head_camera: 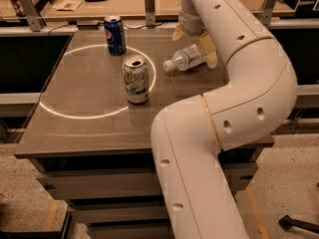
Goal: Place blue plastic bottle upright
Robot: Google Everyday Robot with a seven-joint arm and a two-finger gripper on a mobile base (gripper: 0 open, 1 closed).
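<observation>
The blue plastic bottle (185,59) is clear with a white cap and a pale label. It lies nearly on its side at the back right of the table, cap pointing left and slightly down, base towards the gripper. My gripper (193,48) reaches down from the white arm (234,49). Its tan fingers (208,50) straddle the bottle's base end and are wide open. I cannot tell whether the bottle touches the tabletop.
A green-white 7UP can (135,79) stands upright mid-table, left of the bottle. A blue Pepsi can (114,35) stands upright at the back. The grey table (75,123) bears a white circle line. My arm's lower links cover the table's front right. A wooden bench stands behind.
</observation>
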